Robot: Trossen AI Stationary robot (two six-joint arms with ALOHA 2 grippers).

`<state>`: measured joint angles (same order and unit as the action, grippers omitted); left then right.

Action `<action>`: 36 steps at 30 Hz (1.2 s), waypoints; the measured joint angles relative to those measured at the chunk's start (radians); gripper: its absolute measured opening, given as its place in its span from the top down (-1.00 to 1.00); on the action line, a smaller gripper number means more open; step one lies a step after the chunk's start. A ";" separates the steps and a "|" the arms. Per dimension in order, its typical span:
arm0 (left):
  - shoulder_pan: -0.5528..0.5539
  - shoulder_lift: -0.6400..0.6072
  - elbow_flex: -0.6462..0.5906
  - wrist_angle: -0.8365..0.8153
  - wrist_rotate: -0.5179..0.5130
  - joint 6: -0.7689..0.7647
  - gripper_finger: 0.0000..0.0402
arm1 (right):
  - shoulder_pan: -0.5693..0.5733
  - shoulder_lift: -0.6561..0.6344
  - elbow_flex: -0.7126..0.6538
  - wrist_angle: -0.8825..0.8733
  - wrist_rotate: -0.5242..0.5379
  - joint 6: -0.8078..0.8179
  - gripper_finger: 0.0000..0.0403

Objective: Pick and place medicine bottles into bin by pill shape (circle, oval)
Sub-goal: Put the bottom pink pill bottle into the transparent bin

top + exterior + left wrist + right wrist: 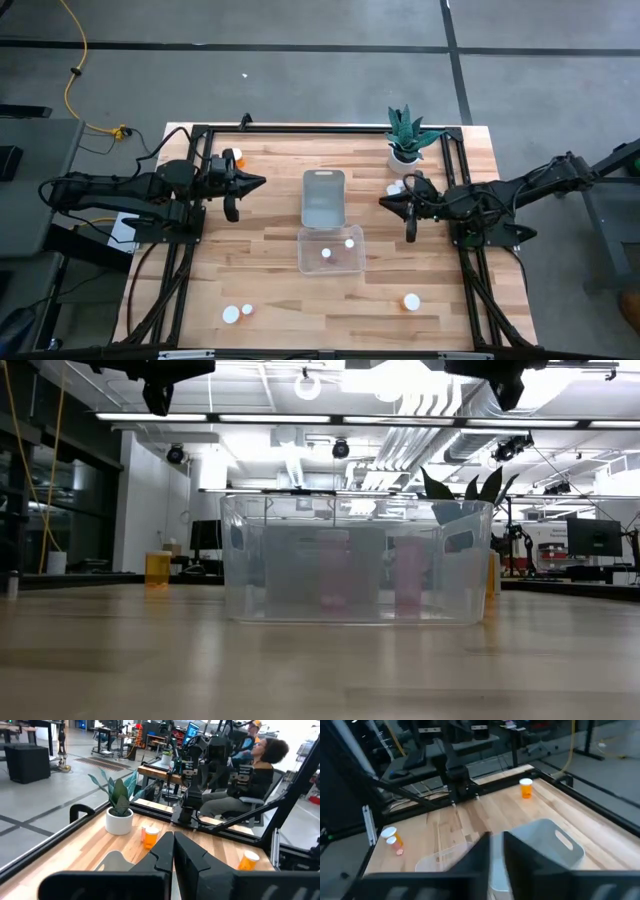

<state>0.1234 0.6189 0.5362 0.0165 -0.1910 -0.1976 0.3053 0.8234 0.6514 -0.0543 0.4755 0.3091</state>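
Note:
Several orange medicine bottles with white caps are in view. Two stand in the clear near bin point(331, 262). One bottle point(411, 301) stands near the front right. Two bottles point(231, 314) are at the front left, both of them standing. Two bottles are by the plant and one point(238, 157) by the left arm. My left gripper point(258, 183) is shut and empty, in the air left of the bins. My right gripper point(384, 202) hangs in the air right of the bins, its fingers a narrow gap apart point(496, 847) and empty.
A second, greyish bin point(323, 197) lies just beyond the clear one. A white pot with a green plant point(405, 140) stands at the far right. A black frame runs along the table's edges. A person point(260, 765) sits beyond the table's right side.

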 joint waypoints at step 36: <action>-0.316 0.392 0.477 -0.813 0.207 -0.146 -0.37 | -0.216 0.000 0.000 0.074 -0.327 -0.045 1.00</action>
<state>-0.1926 1.0112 1.0134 -0.7968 0.0158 -0.3435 0.0895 0.8238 0.6514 0.0193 0.1484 0.2642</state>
